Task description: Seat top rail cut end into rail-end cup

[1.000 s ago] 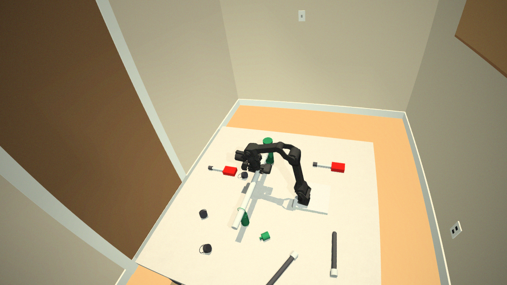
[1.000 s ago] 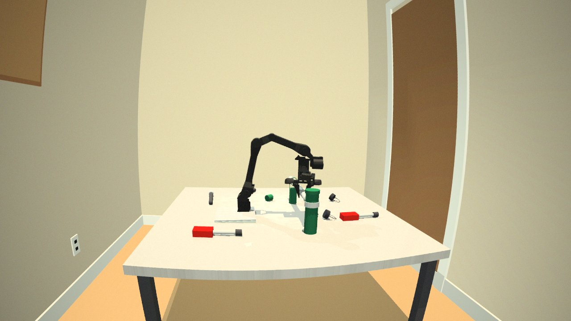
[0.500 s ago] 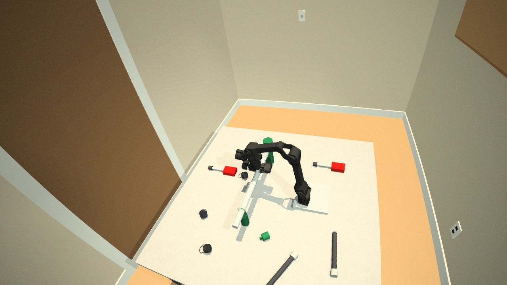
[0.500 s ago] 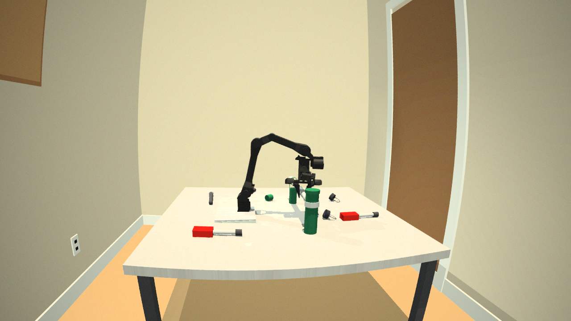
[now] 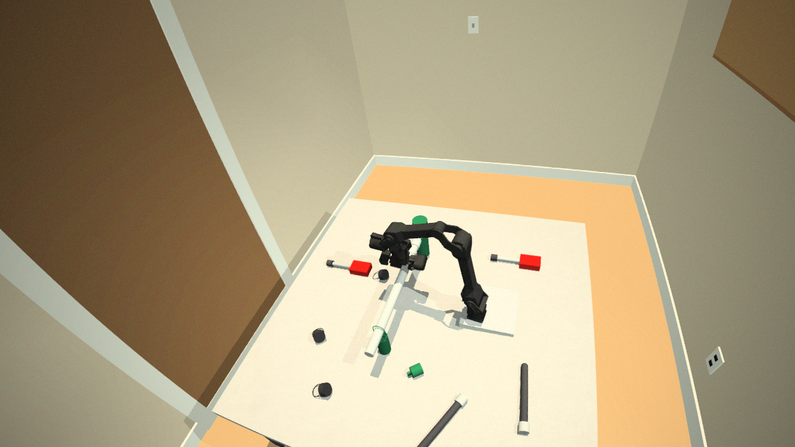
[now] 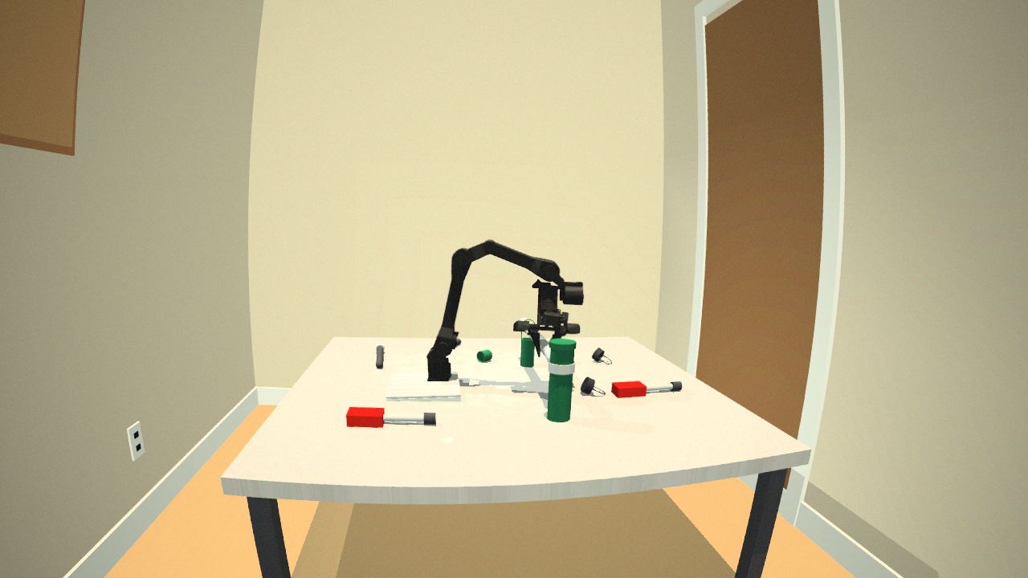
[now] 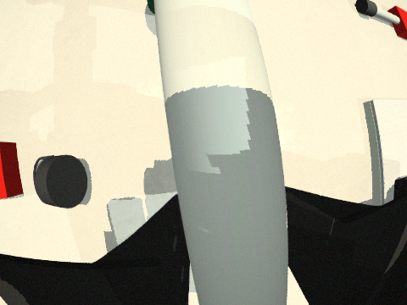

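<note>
The white rail (image 5: 390, 305) (image 7: 216, 55) runs through the green loop (image 5: 384, 333) on top of the small green post (image 5: 384, 346) (image 6: 527, 352), its near end sticking out beyond. My gripper (image 5: 405, 266) (image 7: 222, 196) is shut on the rail near its far part, with a black finger on each side. The big green post (image 5: 425, 247) (image 6: 560, 399) stands upright beyond the gripper. Its white brace band (image 6: 561, 368) sits a little below the post cap (image 5: 419, 219) (image 6: 561, 343). The end cup and the rail's far end are hidden or too small; I cannot tell whether they meet.
Red blocks with rods (image 5: 360, 267) (image 5: 530, 262) lie on both sides. Black looped caps (image 5: 383, 274) (image 5: 318, 335) (image 5: 325, 389) lie left of the rail. A green cap (image 5: 415, 370) and dark tubes (image 5: 524, 394) (image 5: 440, 422) lie toward the near side. The arm stands on a white plate (image 5: 503, 311).
</note>
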